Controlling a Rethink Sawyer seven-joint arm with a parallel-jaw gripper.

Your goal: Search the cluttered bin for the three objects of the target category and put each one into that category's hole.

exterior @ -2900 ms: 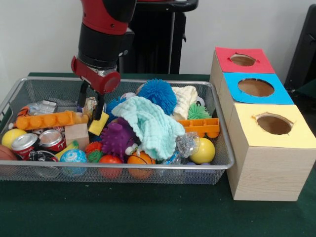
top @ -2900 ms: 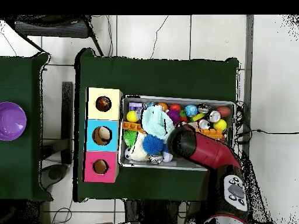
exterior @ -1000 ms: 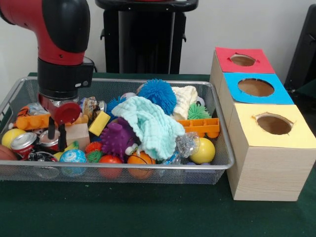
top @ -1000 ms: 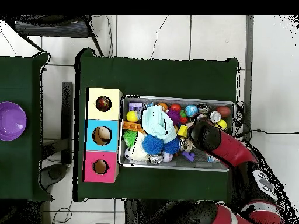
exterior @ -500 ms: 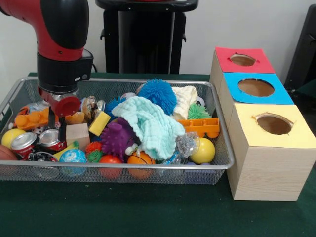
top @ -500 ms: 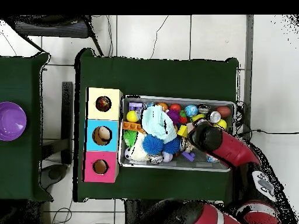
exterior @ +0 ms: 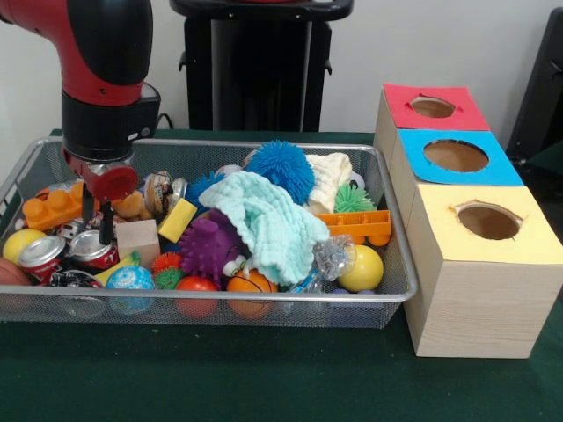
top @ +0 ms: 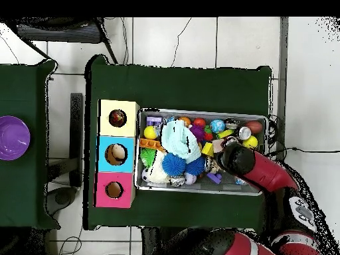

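Observation:
The wire mesh bin (exterior: 264, 299) is full of toys and also shows in the overhead view (top: 199, 111). My gripper (exterior: 98, 224) hangs low at the bin's left end. It is over the soda cans (exterior: 88, 248) and beside a long orange brick (exterior: 51, 209), which the wrist partly hides. A wooden block (exterior: 138, 237) and a yellow block (exterior: 178, 220) lie just right of it. In the overhead view the arm (top: 236, 159) covers the gripper. Three boxes with holes stand beside the bin: red (exterior: 433, 107), blue (exterior: 456, 156) and yellow (exterior: 488, 221).
A teal cloth (exterior: 264, 220) lies over the bin's middle, with a blue spiky ball (exterior: 280, 167) behind it and a purple spiky ball (exterior: 207, 246) left of it. An orange brick (exterior: 356, 226) and a yellow ball (exterior: 362, 268) lie at the right. A purple bowl (top: 13, 137) sits on a side table.
The arm has moved from the bin's middle-left to its left end and come lower, over the cans. The long orange brick now shows only left of the wrist.

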